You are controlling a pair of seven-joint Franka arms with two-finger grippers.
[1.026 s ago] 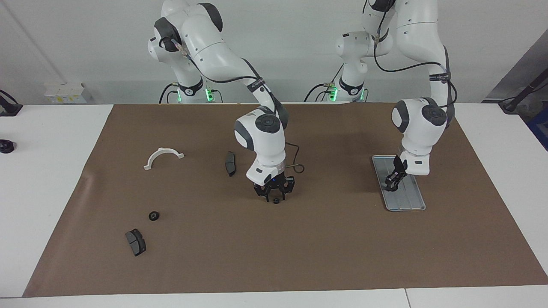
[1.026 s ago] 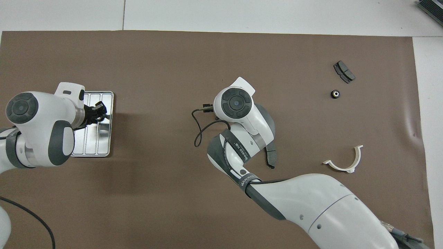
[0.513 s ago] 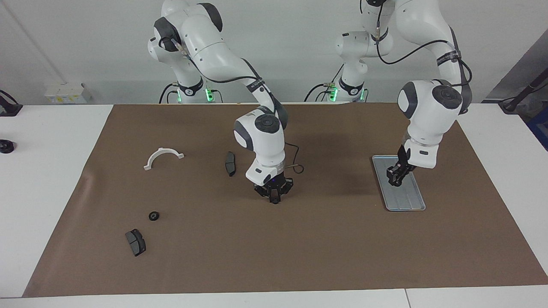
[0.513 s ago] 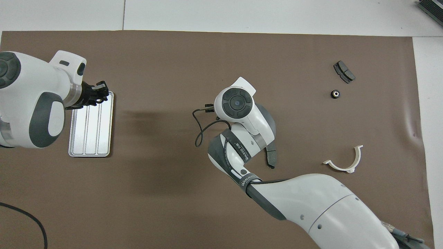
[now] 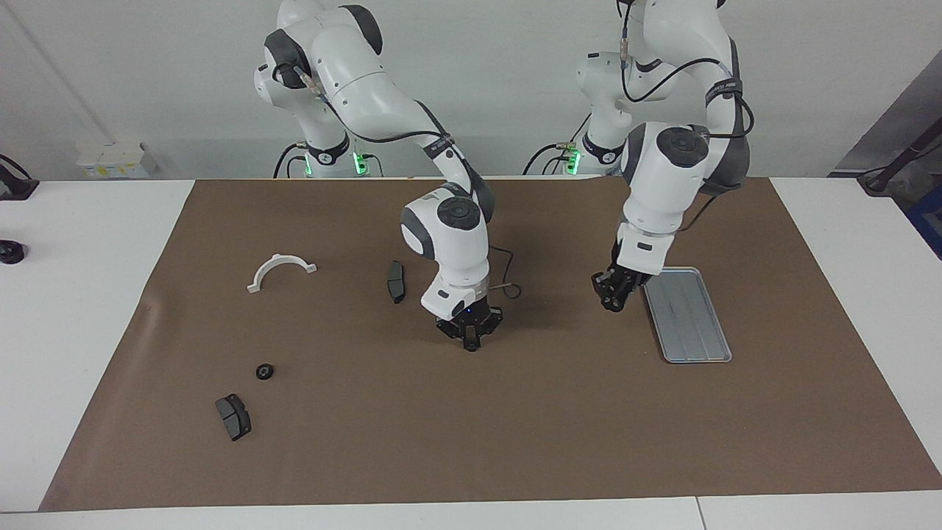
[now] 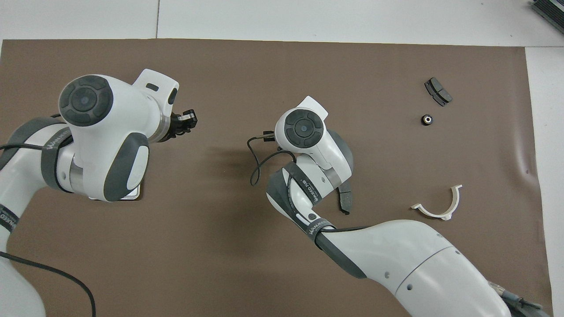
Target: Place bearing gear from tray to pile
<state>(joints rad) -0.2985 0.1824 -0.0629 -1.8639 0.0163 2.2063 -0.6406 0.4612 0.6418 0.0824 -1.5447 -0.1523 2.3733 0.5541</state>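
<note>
Your left end effector (image 5: 615, 300) hangs in the air over the brown mat (image 5: 515, 427), just beside the tray (image 5: 688, 313) on the side toward the right arm's end of the desk (image 5: 73, 294). Its fingers are drawn close together around something small and dark, but you cannot tell from either view what that is, nor whether the fingertips meet. The tray lies flat on the mat next to this end effector, its ribbed floor bare; in the overhead view only a corner of it (image 6: 132, 197) peeks out under the left arm.

Your right end effector (image 5: 472, 341) is down at the middle of the mat, fingertips drawn close together but not shut, tips at the mat surface; whether a gear sits between them is hidden. In the overhead view the arm's own wrist covers it.

A long dark pad (image 5: 396, 280) lies near the right end effector, toward the right arm's end. Further that way from it you have one small black bearing gear (image 5: 264, 372) on the mat, with a grey brake pad (image 5: 233, 417) near it, and a white half-ring clamp (image 5: 280, 269) well apart from both.
</note>
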